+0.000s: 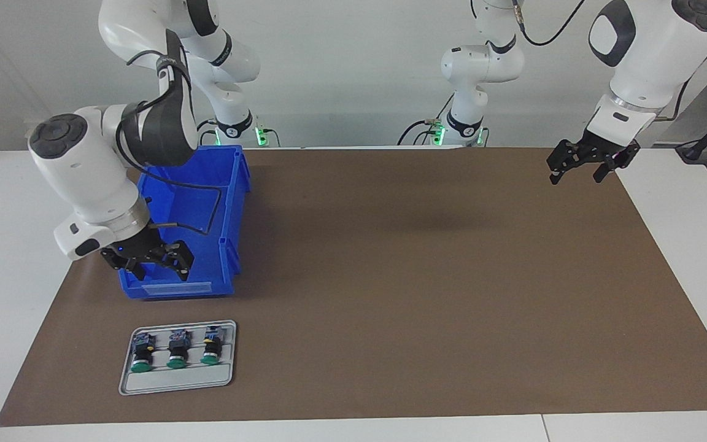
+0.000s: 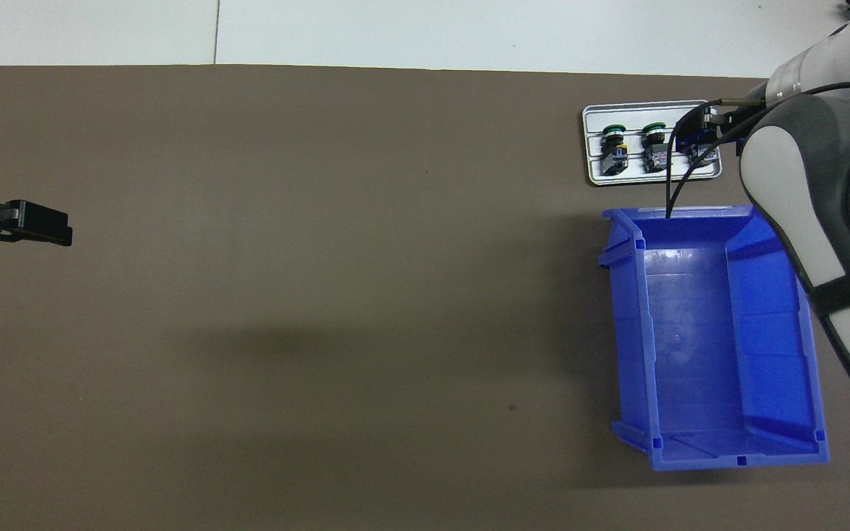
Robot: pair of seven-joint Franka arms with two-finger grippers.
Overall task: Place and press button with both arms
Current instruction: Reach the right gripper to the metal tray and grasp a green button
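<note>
Three green-capped buttons lie side by side on a grey tray (image 1: 175,380), at the right arm's end of the mat. The middle button (image 1: 176,352) and its neighbours show in the facing view. In the overhead view two buttons (image 2: 654,138) show on the tray (image 2: 646,112); the third is covered by my right gripper (image 2: 694,133). My right gripper (image 1: 158,271) is open and empty, in the air over the tray. My left gripper (image 1: 576,178) is open and empty, waiting high over the mat's edge at the left arm's end; it also shows in the overhead view (image 2: 34,225).
A blue open bin (image 1: 234,202) stands empty on the brown mat (image 1: 427,276), nearer to the robots than the tray; it also shows in the overhead view (image 2: 772,332). The right arm's black cable hangs over the bin.
</note>
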